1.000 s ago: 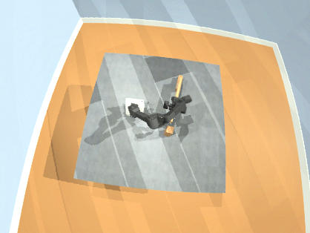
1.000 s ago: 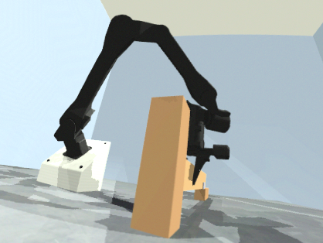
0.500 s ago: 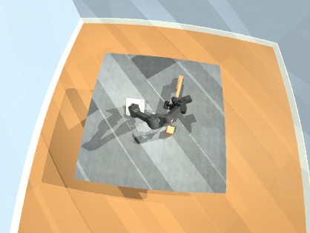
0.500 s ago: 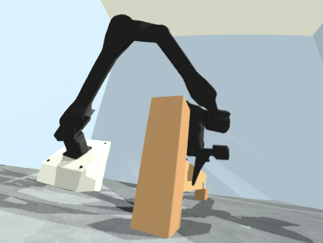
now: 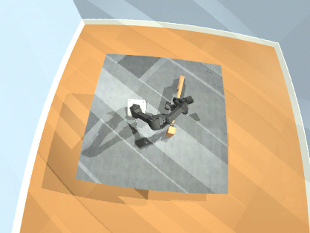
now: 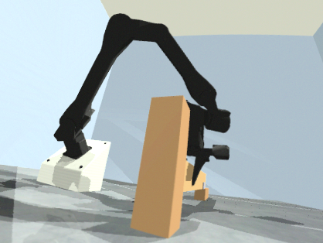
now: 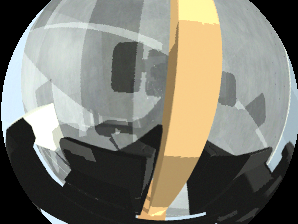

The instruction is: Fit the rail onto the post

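Rail point(image 5: 180, 87) runs from post point(image 5: 171, 130) toward 12 o'clock in your top view, far end near upper part of grey mat point(image 5: 111, 156). Gripper point(image 5: 176, 101) clamped narrow on rail, near its post-side half; fingertips hidden by wrist. Exterior view: post point(image 6: 162, 164) stands upright up front, hiding joint, so you cannot tell whether pegs are seated. White arm base point(image 6: 77, 165) at 10 o'clock of post.

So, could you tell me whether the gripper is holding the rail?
Yes, the gripper is shut on the rail, which the wrist view shows running between its fingers.
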Motion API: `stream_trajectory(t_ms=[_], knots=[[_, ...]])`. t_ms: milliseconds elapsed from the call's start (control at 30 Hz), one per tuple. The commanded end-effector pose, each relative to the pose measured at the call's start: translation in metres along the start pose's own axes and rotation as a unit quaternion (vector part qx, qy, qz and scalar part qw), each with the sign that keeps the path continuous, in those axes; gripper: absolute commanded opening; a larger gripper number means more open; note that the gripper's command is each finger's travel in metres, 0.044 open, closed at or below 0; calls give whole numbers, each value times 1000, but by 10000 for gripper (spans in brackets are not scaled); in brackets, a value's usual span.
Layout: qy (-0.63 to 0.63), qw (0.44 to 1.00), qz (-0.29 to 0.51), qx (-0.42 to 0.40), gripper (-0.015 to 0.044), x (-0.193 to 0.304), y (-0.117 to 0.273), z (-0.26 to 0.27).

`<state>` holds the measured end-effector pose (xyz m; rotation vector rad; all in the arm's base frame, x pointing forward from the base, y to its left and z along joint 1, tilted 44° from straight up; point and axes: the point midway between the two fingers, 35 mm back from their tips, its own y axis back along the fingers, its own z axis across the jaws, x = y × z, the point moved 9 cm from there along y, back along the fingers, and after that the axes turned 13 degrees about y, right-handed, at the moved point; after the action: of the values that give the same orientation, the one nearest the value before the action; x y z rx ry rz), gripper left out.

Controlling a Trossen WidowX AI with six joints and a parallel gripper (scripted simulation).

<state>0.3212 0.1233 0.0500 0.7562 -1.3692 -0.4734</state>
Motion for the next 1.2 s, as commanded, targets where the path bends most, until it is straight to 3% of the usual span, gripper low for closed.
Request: stream_trajectory(t_ms=[0, 1167], knots=[[3, 1000, 0, 3, 0, 1, 3, 1], [3, 1000, 0, 2, 0, 12, 3, 3]])
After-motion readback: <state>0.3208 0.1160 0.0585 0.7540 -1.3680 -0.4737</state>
